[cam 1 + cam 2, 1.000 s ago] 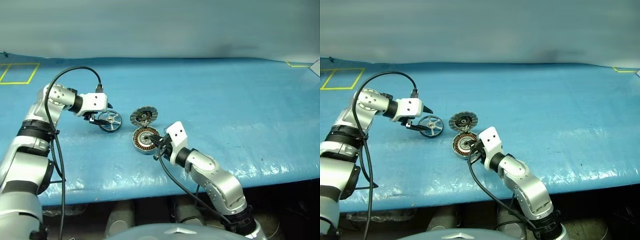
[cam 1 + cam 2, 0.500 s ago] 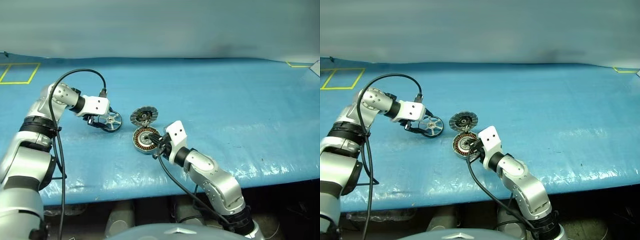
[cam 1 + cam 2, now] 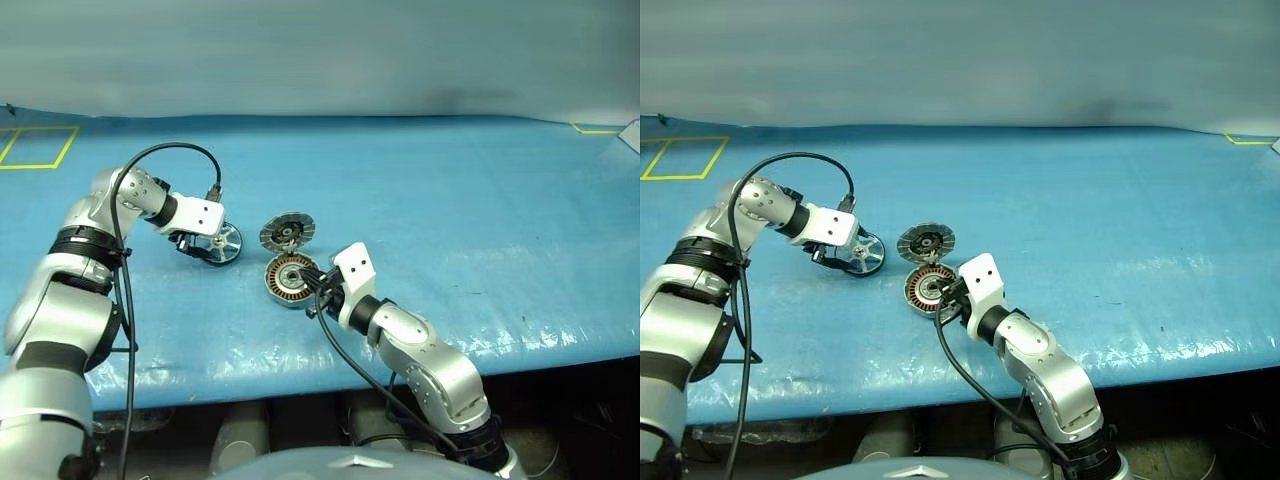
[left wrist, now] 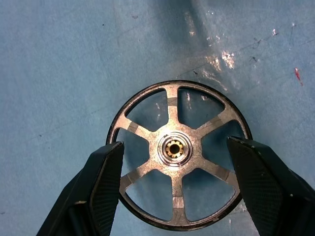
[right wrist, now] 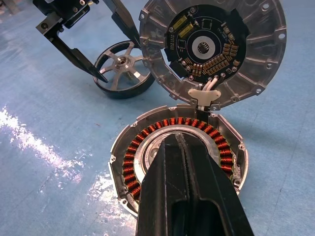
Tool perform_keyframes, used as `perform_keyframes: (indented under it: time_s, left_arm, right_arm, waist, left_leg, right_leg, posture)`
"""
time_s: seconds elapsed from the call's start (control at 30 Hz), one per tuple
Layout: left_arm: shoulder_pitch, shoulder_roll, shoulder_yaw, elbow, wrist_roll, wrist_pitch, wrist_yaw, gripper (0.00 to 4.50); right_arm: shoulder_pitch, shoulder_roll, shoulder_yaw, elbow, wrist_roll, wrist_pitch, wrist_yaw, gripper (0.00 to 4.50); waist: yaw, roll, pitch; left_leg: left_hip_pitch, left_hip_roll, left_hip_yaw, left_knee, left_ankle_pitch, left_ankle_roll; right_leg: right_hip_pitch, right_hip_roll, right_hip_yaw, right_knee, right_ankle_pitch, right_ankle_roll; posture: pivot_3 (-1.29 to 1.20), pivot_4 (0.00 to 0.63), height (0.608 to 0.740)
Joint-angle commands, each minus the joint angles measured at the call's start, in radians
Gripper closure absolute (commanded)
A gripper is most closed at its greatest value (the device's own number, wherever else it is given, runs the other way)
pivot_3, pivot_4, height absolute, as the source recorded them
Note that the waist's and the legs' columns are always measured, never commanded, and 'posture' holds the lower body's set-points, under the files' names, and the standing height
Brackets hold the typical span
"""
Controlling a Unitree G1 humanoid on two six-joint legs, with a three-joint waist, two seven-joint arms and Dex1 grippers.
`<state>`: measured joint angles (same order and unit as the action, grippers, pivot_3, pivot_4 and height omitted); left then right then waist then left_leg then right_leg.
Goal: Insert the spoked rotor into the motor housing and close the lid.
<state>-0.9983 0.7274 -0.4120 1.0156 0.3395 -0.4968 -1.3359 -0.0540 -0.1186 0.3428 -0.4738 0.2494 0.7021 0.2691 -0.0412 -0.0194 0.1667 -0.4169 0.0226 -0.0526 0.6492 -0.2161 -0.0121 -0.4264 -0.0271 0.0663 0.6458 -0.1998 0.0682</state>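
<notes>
On the blue sheet (image 3: 450, 200), well left of the housing (image 5: 179, 164), the rotor (image 4: 179, 153) is seen lying flat. The left gripper (image 4: 177, 191) is set over it with fingers (image 4: 106, 184) spread wide, one on each side of the rim; whether the pads touch the rim cannot be told, and no grip is yet made. The right gripper (image 5: 189, 177) is pressed together, its tips laid on the housing's middle, judged to be steadying it.

Step in hand: pickup of the rotor, judged early in the task. Next move calls for the fingers to be closed squarely across the rim, then a lift and carry rightward to the housing, with the right gripper drawn clear of the bore first.

Housing: open, ring of copper windings showing, centre bore holding no rotor. Lid (image 5: 214, 49) stood up on its hinge at the far side, ribbed face and dark circuit centre turned toward the camera; nothing is seated in it.
</notes>
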Motion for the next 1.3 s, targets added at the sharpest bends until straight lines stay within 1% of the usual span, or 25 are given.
perform_keyframes:
  time_s: [0.03, 0.33, 0.37, 0.47, 0.5, 0.53, 0.67, 0.7, 0.9, 1.03, 1.1, 1.2, 1.3]
  left_arm:
    - [-0.033, 0.002, 0.002, 0.016, 0.012, -0.019, 0.003, 0.87]
    - [-0.037, -0.008, 0.004, 0.041, 0.026, -0.02, 0.025, 0.87]
    - [-0.037, -0.009, 0.004, 0.042, 0.028, -0.019, 0.027, 0.87]
    - [-0.037, -0.01, 0.005, 0.046, 0.039, -0.012, 0.044, 0.87]
    - [-0.037, -0.01, 0.006, 0.047, 0.041, -0.011, 0.047, 1.27]
    - [-0.035, -0.01, 0.007, 0.046, 0.041, -0.01, 0.046, 1.46]
    - [-0.026, -0.007, 0.009, 0.043, 0.045, -0.012, 0.055, 2.78]
    - [-0.022, -0.006, 0.01, 0.041, 0.044, -0.012, 0.056, 2.99]
    - [-0.009, 0.005, 0.044, 0.011, 0.003, -0.004, 0.049, 3.02]
    - [0.011, 0.05, 0.09, -0.108, -0.082, 0.046, -0.064, 3.06]
    - [0.039, 0.096, 0.098, -0.219, -0.12, 0.086, -0.148, 3.06]
    - [0.112, 0.158, 0.115, -0.423, -0.222, 0.196, -0.254, 3.06]
    - [0.203, 0.227, 0.12, -0.625, -0.317, 0.304, -0.278, 3.06]
  right_arm:
    - [0.0, 0.008, -0.006, -0.028, 0.0, -0.021, -0.005, 4.5]
    - [0.004, 0.009, -0.005, -0.028, 0.0, -0.025, -0.012, 4.5]
    - [0.004, 0.009, -0.005, -0.028, -0.001, -0.026, -0.012, 4.5]
    - [0.004, 0.009, -0.004, -0.027, -0.001, -0.027, -0.012, 4.5]
    - [0.003, 0.009, -0.005, -0.026, -0.001, -0.027, -0.012, 4.5]
    - [0.002, 0.009, -0.004, -0.026, -0.001, -0.027, -0.012, 4.5]
    - [-0.001, 0.009, -0.003, -0.023, 0.0, -0.026, -0.008, 4.5]
    - [-0.001, 0.009, -0.002, -0.022, 0.0, -0.026, -0.008, 4.5]
    - [-0.004, 0.01, 0.003, -0.019, 0.0, -0.025, -0.004, 4.5]
    - [-0.001, 0.009, 0.005, -0.023, 0.002, -0.023, -0.003, 4.5]
    - [-0.002, 0.007, 0.004, -0.022, 0.004, -0.021, 0.0, 4.5]
    - [-0.001, -0.003, -0.005, -0.022, 0.008, -0.022, 0.01, 4.5]
    - [0.009, -0.04, -0.026, -0.033, 0.015, -0.039, 0.041, 4.5]
  waist:
    - [0.0, 0.0, 0.0]
    - [0.001, 0.0, 0.0]
    - [0.001, 0.0, 0.0]
    - [0.001, 0.0, 0.0]
    - [0.001, 0.0, 0.0]
    - [0.001, 0.0, 0.0]
    - [0.002, 0.0, 0.0]
    - [0.002, 0.0, 0.0]
    - [0.002, 0.0, 0.0]
    - [0.001, 0.0, 0.0]
    - [-0.003, -0.001, 0.0]
    - [-0.01, 0.0, 0.0]
    - [-0.013, 0.0, 0.0]
  left_leg:
    - [0.0, 0.0, 0.0, 0.0, 0.0, 0.0]
    - [0.0, 0.0, 0.0, 0.0, 0.0, 0.0]
    - [0.0, 0.0, 0.0, 0.0, 0.0, 0.0]
    - [0.0, 0.0, 0.0, 0.0, 0.0, 0.0]
    - [0.0, 0.0, 0.0, 0.0, 0.0, 0.0]
    - [0.0, 0.0, 0.0, 0.0, 0.0, 0.0]
    - [0.0, 0.0, 0.0, 0.001, 0.0, 0.0]
    - [0.001, 0.0, 0.0, 0.001, 0.0, 0.0]
    - [0.001, 0.0, 0.0, 0.002, 0.0, 0.0]
    - [0.0, 0.0, 0.0, 0.002, 0.0, 0.0]
    - [0.0, 0.0, 0.0, 0.002, 0.0, 0.0]
    - [0.0, 0.001, 0.0, 0.001, 0.0, 0.0]
    - [0.0, 0.002, 0.0, 0.001, 0.0, 0.0]
  right_leg:
    - [0.0, 0.0, 0.0, 0.0, 0.0, 0.0]
    - [0.0, 0.0, 0.0, 0.0, 0.0, 0.0]
    - [0.0, 0.0, 0.0, 0.0, 0.002, 0.003]
    - [0.0, 0.0, 0.0, 0.0, 0.002, 0.003]
    - [0.0, 0.0, 0.0, 0.0, 0.002, 0.003]
    - [0.0, 0.0, 0.0, 0.0, 0.002, 0.003]
    - [0.0, 0.0, 0.0, 0.0, 0.002, 0.003]
    - [0.001, 0.0, 0.0, 0.001, 0.002, 0.003]
    - [0.001, 0.0, 0.0, 0.001, 0.002, 0.002]
    - [0.0, 0.0, 0.0, 0.001, 0.002, 0.002]
    - [0.0, 0.0, 0.0, 0.001, 0.002, 0.002]
    - [0.0, 0.001, 0.001, 0.001, 0.001, 0.0]
    - [0.0, 0.001, 0.001, 0.001, -0.001, -0.002]
  posture:
    - [0.0, 0.15, 0.74]
    - [0.0, 0.15, 0.74]
    - [0.0, 0.15, 0.74]
    - [0.0, 0.15, 0.74]
    - [0.0, 0.15, 0.74]
    - [0.0, 0.15, 0.74]
    - [0.0, 0.15, 0.74]
    - [0.0, 0.15, 0.74]
    - [0.0, 0.15, 0.74]
    - [0.0, 0.15, 0.74]
    - [0.0, 0.15, 0.74]
    - [0.0, 0.15, 0.74]
    - [0.0, 0.15, 0.74]
